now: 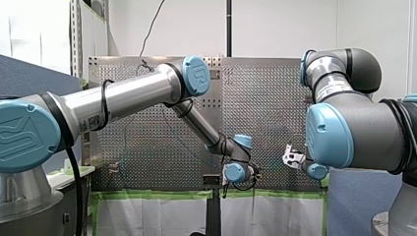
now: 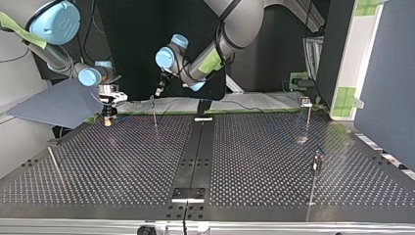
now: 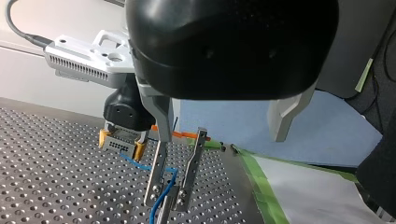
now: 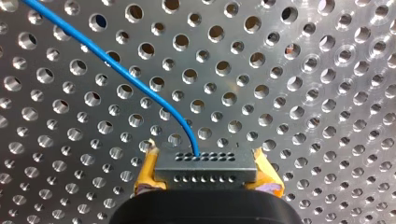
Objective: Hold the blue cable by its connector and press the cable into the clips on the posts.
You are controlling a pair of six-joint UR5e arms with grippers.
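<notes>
**Connector clamped in my right jaws, blue cable running between a post's clip plates**

My right gripper (image 4: 206, 179) has its jaws closed on the grey, rectangular connector (image 4: 205, 161). Its yellow pads (image 4: 148, 172) press the block's two short ends, and the block's face carries rows of tiny round holes. The thin, glossy blue cable (image 4: 122, 74) leaves the connector at twelve o'clock and curves off towards ten over the perforated metal worktop (image 4: 299, 93). My left gripper (image 3: 170, 186) has thick grey fingers (image 3: 158, 172) standing wide apart, gripping nothing, with the cable passing between the two metal plates of a post's clip. In the top view a thin upright post (image 2: 154, 115) stands at three o'clock of my right gripper, my left gripper just above it at twelve.
</notes>
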